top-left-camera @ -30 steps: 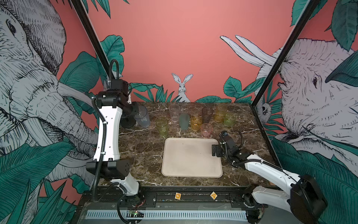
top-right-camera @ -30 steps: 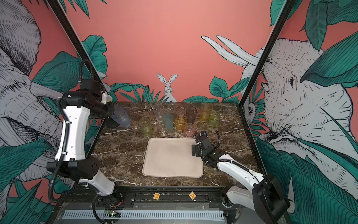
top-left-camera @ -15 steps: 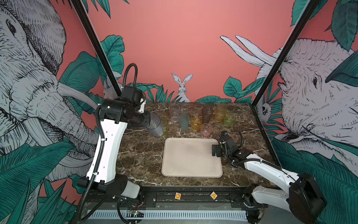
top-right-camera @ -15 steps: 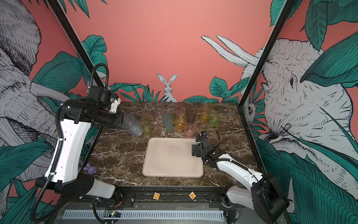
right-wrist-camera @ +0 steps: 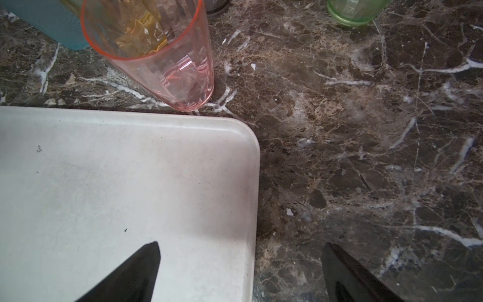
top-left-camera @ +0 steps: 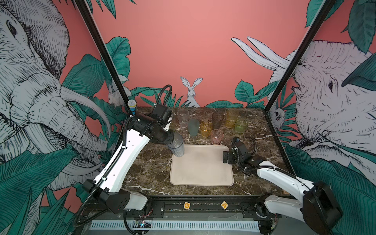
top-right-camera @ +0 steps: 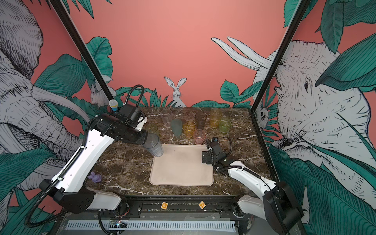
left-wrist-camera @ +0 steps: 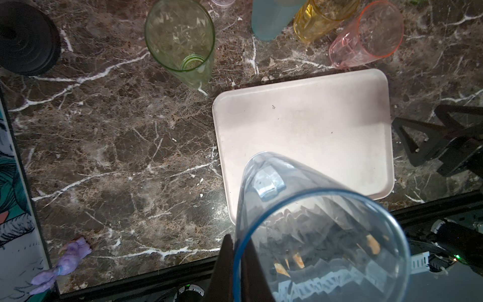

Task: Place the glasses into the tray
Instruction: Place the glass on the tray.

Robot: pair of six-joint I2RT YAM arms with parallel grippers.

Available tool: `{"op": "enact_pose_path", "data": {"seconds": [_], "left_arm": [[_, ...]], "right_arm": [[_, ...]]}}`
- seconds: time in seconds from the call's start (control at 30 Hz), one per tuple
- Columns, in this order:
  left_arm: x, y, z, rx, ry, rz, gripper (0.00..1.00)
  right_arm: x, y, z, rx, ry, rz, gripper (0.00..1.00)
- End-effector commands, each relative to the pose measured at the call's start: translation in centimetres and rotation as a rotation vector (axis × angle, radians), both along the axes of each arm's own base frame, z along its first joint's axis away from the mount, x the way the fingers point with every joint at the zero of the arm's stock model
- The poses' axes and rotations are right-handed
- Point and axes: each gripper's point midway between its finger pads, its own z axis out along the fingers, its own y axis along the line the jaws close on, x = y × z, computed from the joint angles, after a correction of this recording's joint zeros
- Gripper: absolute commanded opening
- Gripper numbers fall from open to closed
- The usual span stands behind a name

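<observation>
My left gripper (left-wrist-camera: 236,239) is shut on the rim of a tall grey glass (top-left-camera: 177,147), one finger inside it and one outside. The glass (top-right-camera: 155,146) hangs tilted over the far left corner of the cream tray (top-left-camera: 201,177). Nothing stands in the tray (left-wrist-camera: 313,125). Several glasses stand behind it: clear (top-left-camera: 182,118), frosted teal (top-left-camera: 193,127), amber (top-left-camera: 206,128), smoky brown (top-left-camera: 217,120), yellow (top-left-camera: 231,118), green (top-left-camera: 240,126), pink (top-left-camera: 216,136). A tall green glass (left-wrist-camera: 180,41) stands by the left arm. My right gripper (right-wrist-camera: 240,244) is open, low across the tray's right edge (right-wrist-camera: 254,183).
A blue toy microphone (top-left-camera: 131,106) stands at the back left corner of the marble table. A small purple toy (top-right-camera: 95,177) lies near the front left. Two orange cubes (top-left-camera: 186,205) sit on the front rail. Black frame posts rise at both back corners.
My left arm has swung the grey glass from the table's back left towards the middle, down to the tray's far left corner. The right arm has not moved.
</observation>
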Motion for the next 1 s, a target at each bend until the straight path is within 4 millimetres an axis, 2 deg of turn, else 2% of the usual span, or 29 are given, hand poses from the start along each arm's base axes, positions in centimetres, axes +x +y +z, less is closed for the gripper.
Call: {"op": "enact_pose_path", "data": {"seconds": [0.0,0.47,0.8,0.97], "left_arm": [[0.5,-1.0,0.0,-0.046,-0.041,0.015,0.0],[2.1,-2.2,-4.8,0.032,-0.036,0.024,0.0],[3.2,-3.0,-8.9,0.087,0.017,0.02,0.0],[4.0,-3.0,-10.1,0.117,0.026,0.036,0.0]], "right_arm": [[0.4,0.1,0.4,0.018,-0.006,-0.016,0.99],[0.4,-0.1,0.3,0.032,-0.002,-0.021,0.99],[0.4,-0.2,0.1,0.043,0.001,-0.024,0.99],[0.4,-0.3,0.1,0.049,0.002,-0.026,0.99]]}}
